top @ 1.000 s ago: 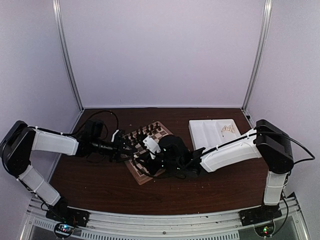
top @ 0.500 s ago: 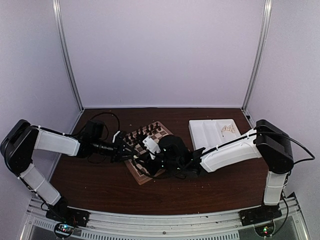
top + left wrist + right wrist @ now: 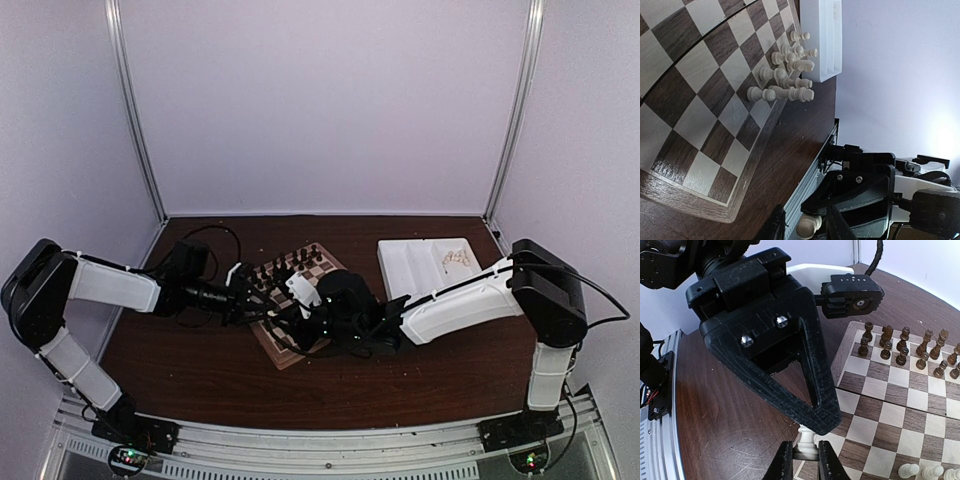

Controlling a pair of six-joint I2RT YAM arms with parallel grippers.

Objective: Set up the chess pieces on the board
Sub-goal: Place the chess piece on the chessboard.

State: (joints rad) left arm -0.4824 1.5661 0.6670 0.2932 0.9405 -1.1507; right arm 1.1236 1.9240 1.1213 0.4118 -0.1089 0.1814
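The left gripper (image 3: 806, 226) has narrowed around the cream pawn (image 3: 806, 441) that the right gripper (image 3: 803, 462) clamps at the edge of the board (image 3: 890, 415), though whether it grips I cannot tell, so a handover seems under way

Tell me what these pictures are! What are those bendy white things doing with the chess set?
Those are two robot arms: the left arm and the right arm, mounted on a metal frame along the front of a brown table. The big picture comes from a camera up above; the other two come from little cameras on each wrist, looking at that arm's own fingers. On the table lies a wooden chessboard. Dark pieces stand along its far side, some cream pieces stand at the edge near a white tray, and more cream ones wait inside the tray. The right arm's fingers pinch one cream piece. The left arm's fingers sit either side of what seems the same piece, but I can't tell if they squeeze it.
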